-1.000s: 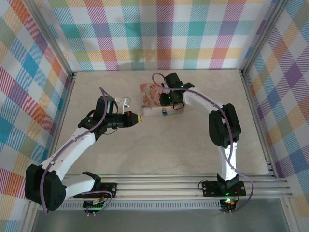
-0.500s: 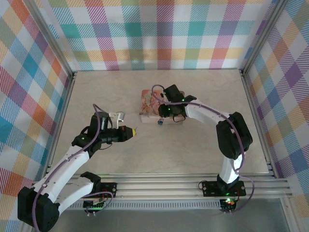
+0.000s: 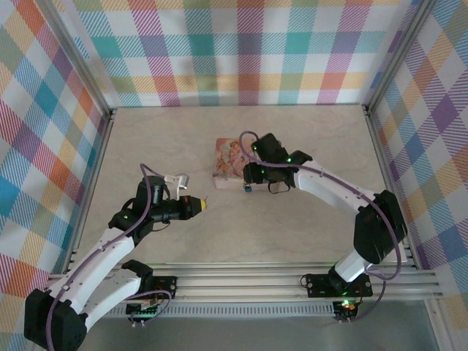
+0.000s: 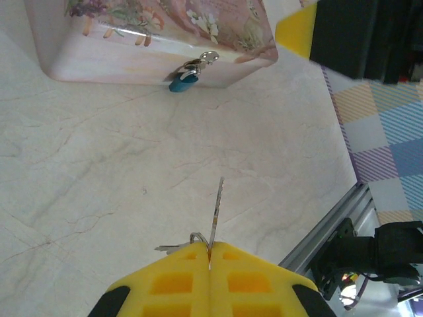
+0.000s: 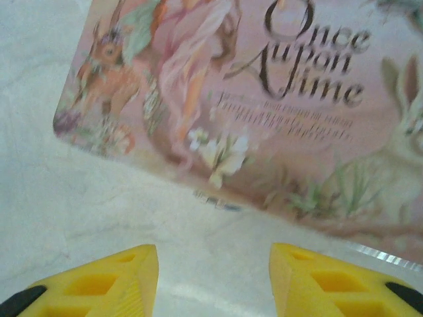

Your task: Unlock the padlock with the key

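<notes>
**Operator:** Report the state of both claws.

**Arm:** My left claw (image 4: 209,246) is clamped on the key (image 4: 215,214). The blade projects straight ahead of the pads, and a small ring sits just beside them. My right claw (image 5: 215,264) has its 2 fingers apart with nothing between them. It hovers over the near edge of the pink tin (image 5: 264,99).

**Operator:** Locate the padlock.

**Arm:** The padlock (image 4: 184,80) hangs against the tin's front wall. It is ahead of my left claw and slightly to its left, well apart from the key tip. In the top view it sits just beside my right claw (image 3: 252,175).

**Operator:** Handling properties?

**Arm:** I judge it light and rigid, and free to swing on its thin shackle, so an unsupported push from the key would likely deflect it.
- Recommended hold: right claw across the teal body, leaving the keyway end clear.
- The body is small and probably smooth, so slip is possible.
- I cannot tell which way the keyway faces.
- The key is thin and stiff, and it may pivot in my pads under side load.

**Operator:** Clearances?

**Arm:** Bare table (image 4: 99,165) lies between my left claw and the tin, so the approach is open. The tin wall directly behind the padlock limits finger depth. The frame rail (image 4: 330,224) runs to the right of my left claw, well apart.
</notes>
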